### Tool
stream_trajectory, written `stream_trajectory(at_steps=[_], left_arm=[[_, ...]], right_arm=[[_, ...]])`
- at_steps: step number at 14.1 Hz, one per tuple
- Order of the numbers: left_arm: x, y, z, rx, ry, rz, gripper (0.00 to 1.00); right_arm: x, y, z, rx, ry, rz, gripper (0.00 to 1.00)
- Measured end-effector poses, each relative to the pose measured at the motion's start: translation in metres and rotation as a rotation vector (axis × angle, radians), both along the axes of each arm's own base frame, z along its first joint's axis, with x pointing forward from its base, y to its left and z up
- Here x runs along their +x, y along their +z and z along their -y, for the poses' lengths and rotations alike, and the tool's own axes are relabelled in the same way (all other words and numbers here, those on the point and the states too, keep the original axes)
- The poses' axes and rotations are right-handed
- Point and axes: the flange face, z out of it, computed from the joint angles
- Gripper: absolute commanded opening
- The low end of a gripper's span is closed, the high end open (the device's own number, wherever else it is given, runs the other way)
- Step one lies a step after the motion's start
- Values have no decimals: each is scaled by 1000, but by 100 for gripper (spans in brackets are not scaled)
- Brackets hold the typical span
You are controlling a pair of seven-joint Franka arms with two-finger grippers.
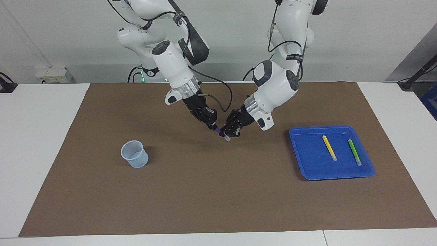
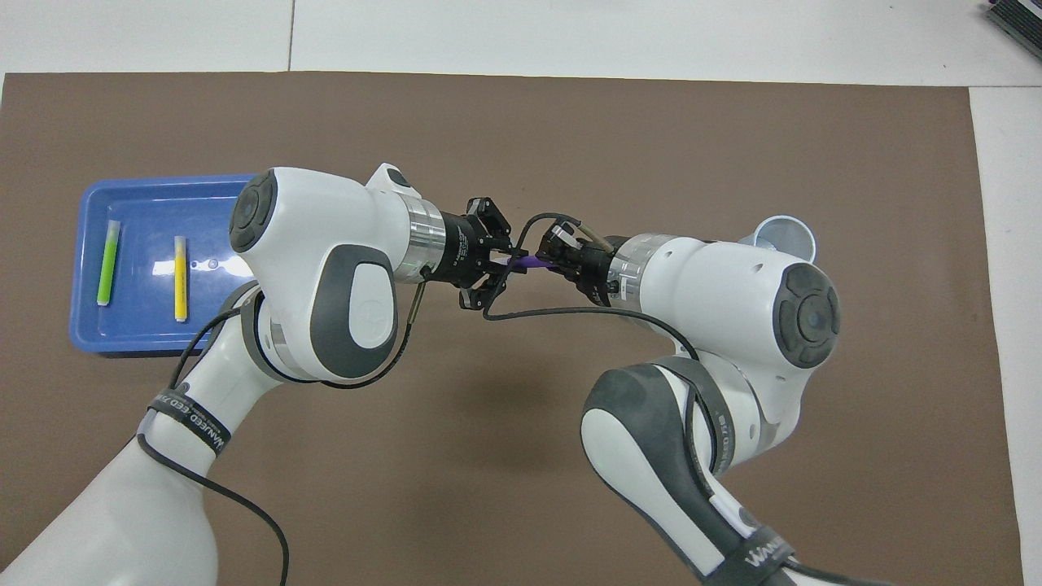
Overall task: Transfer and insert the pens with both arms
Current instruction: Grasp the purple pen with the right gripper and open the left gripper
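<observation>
Both grippers meet in the air over the middle of the brown mat [image 1: 218, 191] that covers the desk [image 1: 41, 143], each clenched on the same purple pen [image 1: 221, 133]. The left gripper [image 1: 228, 131], reaching in from the tray's end, pinches the pen close to its pale whitish tip, which pokes out below the fingers in the facing view. The right gripper [image 1: 212, 126], coming in from the cup's end, grips the purple barrel just beside it; in the overhead view a short stretch of purple shows between the two sets of fingers. The pen hangs tilted, its pale end lowest, clear of the mat. A blue tray [image 1: 307, 164] sits near the mat's edge at the left arm's end of the desk. In it lie the yellow pen [image 1: 329, 147] and the green pen [image 1: 354, 152], side by side and apart, each with its pale end pointing away from the robots. A translucent cup [image 1: 134, 154] stands upright on the mat toward the right arm's end, well apart from the grippers.
</observation>
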Motion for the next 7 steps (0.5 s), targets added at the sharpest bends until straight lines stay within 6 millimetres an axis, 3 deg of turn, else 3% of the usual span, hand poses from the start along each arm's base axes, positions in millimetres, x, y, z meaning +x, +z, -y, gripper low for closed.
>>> stream_trajectory(at_steps=[1, 2, 3, 7], left_arm=[[0, 0, 0, 0, 0, 0, 59], [0, 0, 0, 0, 0, 1, 83], [0, 1, 0, 0, 0, 2, 94], [0, 11, -2, -7, 1, 17, 98]], right_arm=[[0, 0, 1, -1, -1, -3, 0], [1, -1, 3, -3, -1, -9, 0], [1, -2, 5, -5, 0, -16, 0], [8, 0, 22, -35, 47, -31, 0]])
